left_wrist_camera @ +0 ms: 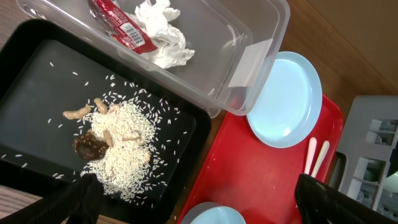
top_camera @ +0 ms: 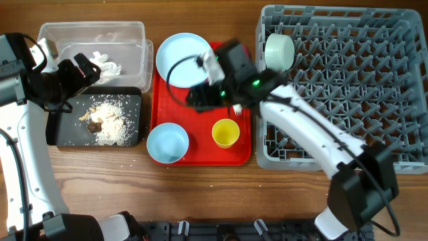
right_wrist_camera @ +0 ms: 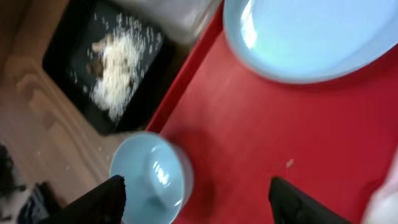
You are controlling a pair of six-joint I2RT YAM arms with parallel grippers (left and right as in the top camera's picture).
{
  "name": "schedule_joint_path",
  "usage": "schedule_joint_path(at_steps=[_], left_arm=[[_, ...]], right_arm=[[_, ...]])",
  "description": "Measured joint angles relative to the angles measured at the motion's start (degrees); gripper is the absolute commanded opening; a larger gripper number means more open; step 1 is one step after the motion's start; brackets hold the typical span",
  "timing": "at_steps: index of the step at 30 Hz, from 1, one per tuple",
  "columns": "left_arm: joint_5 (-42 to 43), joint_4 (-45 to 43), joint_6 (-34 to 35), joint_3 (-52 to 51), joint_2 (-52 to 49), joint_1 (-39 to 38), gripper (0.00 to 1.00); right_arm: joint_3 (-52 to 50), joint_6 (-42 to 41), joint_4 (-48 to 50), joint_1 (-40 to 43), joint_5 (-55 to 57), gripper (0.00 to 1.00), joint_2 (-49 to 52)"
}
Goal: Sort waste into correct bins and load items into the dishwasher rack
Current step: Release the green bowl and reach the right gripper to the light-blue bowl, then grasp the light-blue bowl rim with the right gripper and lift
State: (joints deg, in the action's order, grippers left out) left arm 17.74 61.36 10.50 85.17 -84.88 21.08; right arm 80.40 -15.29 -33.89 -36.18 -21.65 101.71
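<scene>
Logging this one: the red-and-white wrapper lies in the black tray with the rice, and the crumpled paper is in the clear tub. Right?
Not quite. The red-and-white wrapper lies in the clear tub, beside the white crumpled paper, not in the black tray, which holds only rice and food scraps. The left wrist view shows it.

1. Wooden worktop (top_camera: 200, 194).
2. Far-left corner: clear tub (top_camera: 130, 40), with black tray (top_camera: 67, 130) against its near side.
3. Centre: red tray (top_camera: 200, 150).
4. Right side: grey rack (top_camera: 374, 87), just beside the red tray.
</scene>
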Motion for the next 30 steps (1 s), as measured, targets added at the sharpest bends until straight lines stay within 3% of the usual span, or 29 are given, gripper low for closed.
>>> schedule_joint_path(at_steps=[11, 16, 20, 24, 30], left_arm=[[0.00, 0.02, 0.00, 0.00, 0.00, 0.00, 1.00], [0.00, 0.02, 0.00, -0.02, 0.00, 0.00, 1.00], [0.00, 0.02, 0.00, 0.00, 0.00, 0.00, 1.00], [0.00, 0.02, 0.00, 0.00, 0.00, 0.00, 1.00], [0.00, 0.00, 0.00, 0.00, 0.00, 0.00, 1.00]], right_arm=[[-3.08, -8.90, 1.75, -9.27, 2.91, 0.57, 7.52], [-3.17, -11.54, 1.53, -9.64, 3.91, 0.41, 10.49], [-3.17, -13.46, 1.97, -9.60, 4.13, 0.38, 10.91], [-3.19, -14.51, 2.19, -9.60, 4.09, 0.27, 11.67], [-3.19, -14.93, 2.19, -9.81, 4.13, 0.22, 12.15]])
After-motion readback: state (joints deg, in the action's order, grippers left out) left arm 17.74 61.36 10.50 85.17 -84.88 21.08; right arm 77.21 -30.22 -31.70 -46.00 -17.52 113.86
